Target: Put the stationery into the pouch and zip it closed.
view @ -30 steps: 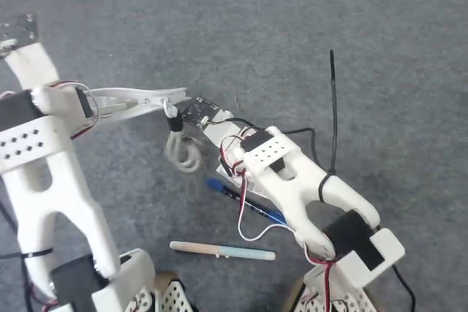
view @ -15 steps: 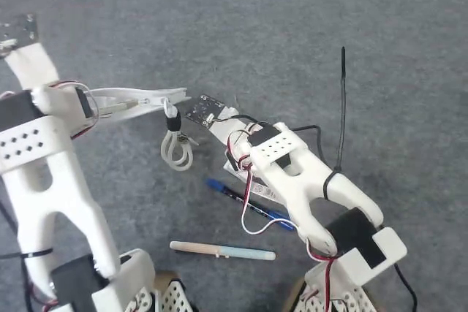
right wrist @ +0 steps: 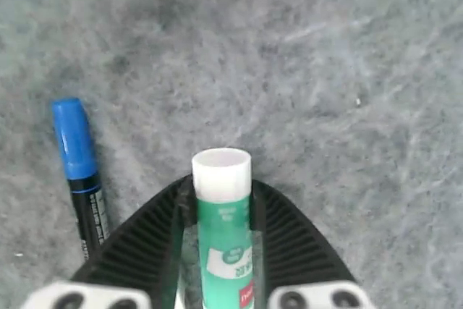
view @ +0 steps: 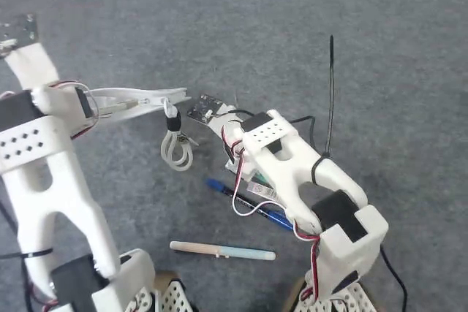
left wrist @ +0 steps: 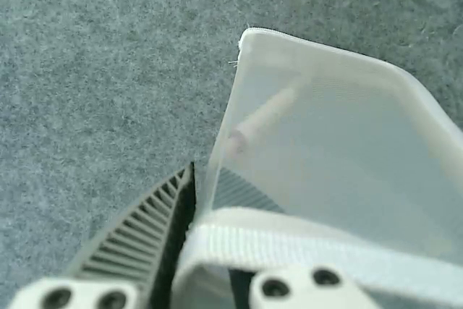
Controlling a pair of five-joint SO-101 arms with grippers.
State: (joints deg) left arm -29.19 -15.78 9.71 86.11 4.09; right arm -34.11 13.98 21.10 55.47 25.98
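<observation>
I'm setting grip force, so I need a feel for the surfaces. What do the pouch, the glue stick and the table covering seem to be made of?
The pouch looks like thin, matte, translucent fabric or soft plastic: a slim stick shows faintly through it. The glue stick seems to be hard, smooth plastic, with a white cap and a green printed label. The table covering looks like grey felt or short-pile carpet, fuzzy and matte.

No word or number is coming through legibly anywhere on the grey tabletop. The glue stick, sitting clamped between the fingers of the right pincer, is showing a green label with small white marks and a red patch toward the end away from its cap, all too small to read. The blue-capped pen lying beside it is carrying pale specks along its black barrel, equally unreadable.
</observation>
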